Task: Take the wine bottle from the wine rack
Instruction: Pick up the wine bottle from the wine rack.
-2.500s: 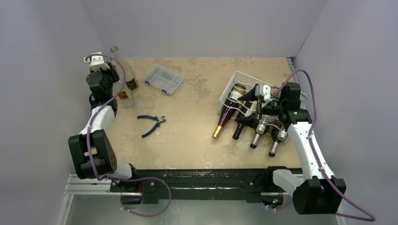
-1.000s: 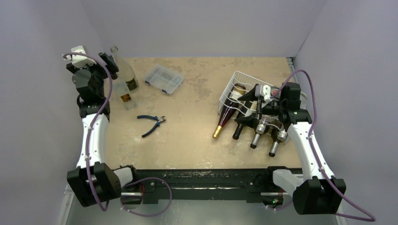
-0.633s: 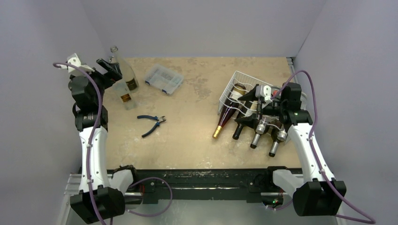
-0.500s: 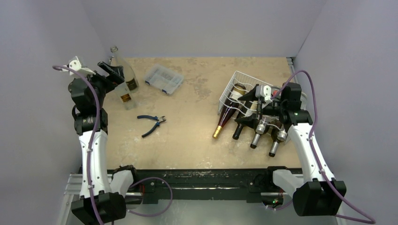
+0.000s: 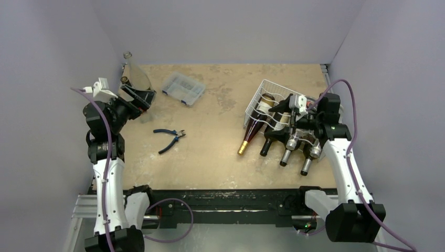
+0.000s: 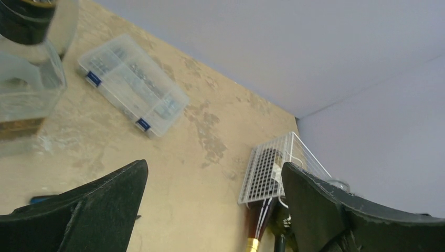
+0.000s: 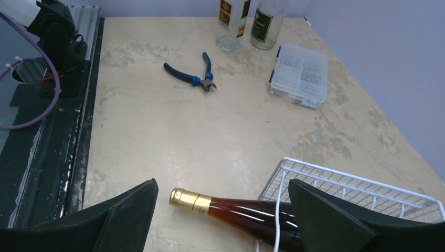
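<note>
Tabletop [image 5: 210, 163] wine rack [image 5: 257, 102] shows several bottles [image 5: 287, 154] overhead, one from right wrist.

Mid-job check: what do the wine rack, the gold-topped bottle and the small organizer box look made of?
The wine rack looks like white-coated metal wire: thin rods in an open grid. The gold-topped bottle looks like glossy amber glass, likely with a foil cap. The organizer box looks like clear plastic: contents show through, blue latches.
</note>
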